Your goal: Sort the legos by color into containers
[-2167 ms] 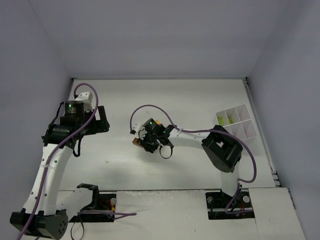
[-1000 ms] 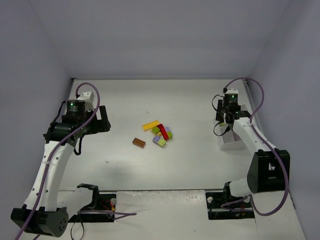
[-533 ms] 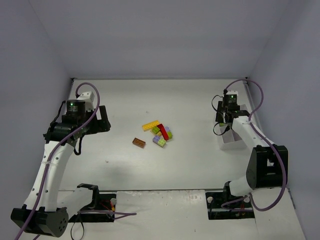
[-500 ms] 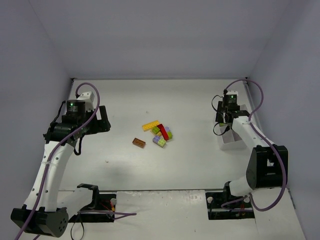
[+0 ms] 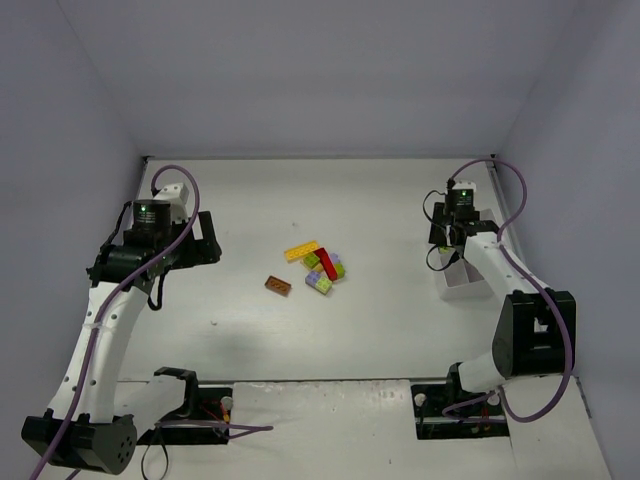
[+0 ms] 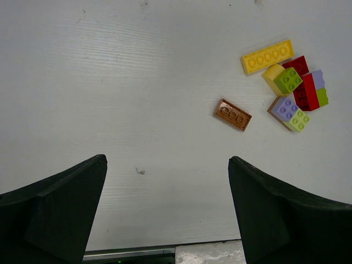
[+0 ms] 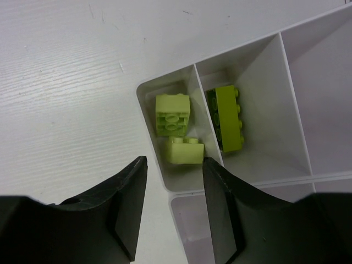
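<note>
The legos (image 6: 294,93) look like light, rigid, smooth hard plastic: no crush risk, but they likely skate on the table (image 5: 400,200) if nudged. Pinch them low across two flat side walls, not on the studs. The right end effector (image 7: 175,163) hangs tips-down over the corner compartment of the white divided tray (image 7: 264,93), jaws narrow, nothing clamped between them. One lime brick (image 7: 184,150) lies in that compartment just off the tips, with a second lime brick (image 7: 172,114) beside it. A longer lime brick (image 7: 230,118) sits past a thin wall in the next cell. The other cells in view look bare. In the top view the right arm reaches from its base at lower right up to the tray at right centre, wrist bent down. The left arm is raised at left centre, well apart from the pile. The left end effector (image 6: 168,160) is wide and empty, looking down at a slant at the table. The unsorted pile sits in the upper right of its view, with red, lime, lavender and yellow pieces touching. The yellow plate (image 6: 268,56) is at the pile's upper edge. The brown plate (image 6: 232,114) lies alone just left of the pile, so it is probably the easiest pick. The plates are thin, so the fingers would need to come nearly to the table.
</note>
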You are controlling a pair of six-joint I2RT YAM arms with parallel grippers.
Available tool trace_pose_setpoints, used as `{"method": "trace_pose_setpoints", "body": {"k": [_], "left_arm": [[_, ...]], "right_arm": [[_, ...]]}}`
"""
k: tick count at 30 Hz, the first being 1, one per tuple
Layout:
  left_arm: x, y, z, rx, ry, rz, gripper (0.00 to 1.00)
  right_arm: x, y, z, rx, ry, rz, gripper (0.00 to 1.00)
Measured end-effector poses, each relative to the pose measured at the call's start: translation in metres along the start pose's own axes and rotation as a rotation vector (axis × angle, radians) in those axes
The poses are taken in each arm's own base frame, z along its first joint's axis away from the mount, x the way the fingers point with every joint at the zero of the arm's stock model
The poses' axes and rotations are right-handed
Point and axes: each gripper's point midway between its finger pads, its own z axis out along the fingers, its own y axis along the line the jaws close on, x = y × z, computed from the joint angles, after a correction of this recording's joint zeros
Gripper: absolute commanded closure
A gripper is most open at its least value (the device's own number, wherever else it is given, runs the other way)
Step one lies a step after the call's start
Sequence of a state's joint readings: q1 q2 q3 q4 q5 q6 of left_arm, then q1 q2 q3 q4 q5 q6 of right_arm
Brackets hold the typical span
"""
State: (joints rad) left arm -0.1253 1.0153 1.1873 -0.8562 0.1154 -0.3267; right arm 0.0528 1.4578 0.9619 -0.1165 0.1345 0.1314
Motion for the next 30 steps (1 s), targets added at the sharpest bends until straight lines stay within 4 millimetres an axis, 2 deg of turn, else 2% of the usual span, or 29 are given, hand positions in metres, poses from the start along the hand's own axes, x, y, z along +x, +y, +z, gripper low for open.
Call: {"method": "trace_pose_setpoints", "body": {"k": [5, 8, 10, 13, 17, 20, 23, 25, 30], "left_arm": [[0.000, 0.000, 0.000, 0.000, 0.000, 0.000, 0.15], [0.000, 0.000, 0.000, 0.000, 0.000, 0.000, 0.15], [0.000, 0.000, 0.000, 0.000, 0.000, 0.000, 0.15], [0.000, 0.000, 0.000, 0.000, 0.000, 0.000, 0.15], [0.000, 0.000, 0.000, 0.000, 0.000, 0.000, 0.15], [0.000, 0.000, 0.000, 0.000, 0.000, 0.000, 0.15], [0.000, 0.000, 0.000, -0.001, 0.001, 0.000, 0.15], [0.000, 0.000, -0.001, -0.002, -0.001, 0.000, 0.15], [0.000, 0.002, -0.006, -0.006, -0.017, 0.000, 0.15]], "right_arm": [[0.000, 0.002, 0.000, -0.013, 0.001, -0.001, 0.58], [-0.002, 0.014, -0.006, -0.062, -0.010, -0.023, 0.57], [-0.006, 0.032, -0.015, -0.120, -0.035, -0.068, 0.55], [-0.015, 0.078, -0.037, -0.258, -0.098, -0.186, 0.48], [-0.023, 0.159, -0.079, -0.485, -0.194, -0.373, 0.40], [-0.016, 0.216, -0.111, -0.636, -0.239, -0.492, 0.38], [-0.001, 0.270, -0.133, -0.764, -0.259, -0.591, 0.38], [0.013, 0.297, -0.137, -0.816, -0.248, -0.648, 0.38], [0.061, 0.348, -0.126, -0.887, -0.168, -0.777, 0.38]]}}
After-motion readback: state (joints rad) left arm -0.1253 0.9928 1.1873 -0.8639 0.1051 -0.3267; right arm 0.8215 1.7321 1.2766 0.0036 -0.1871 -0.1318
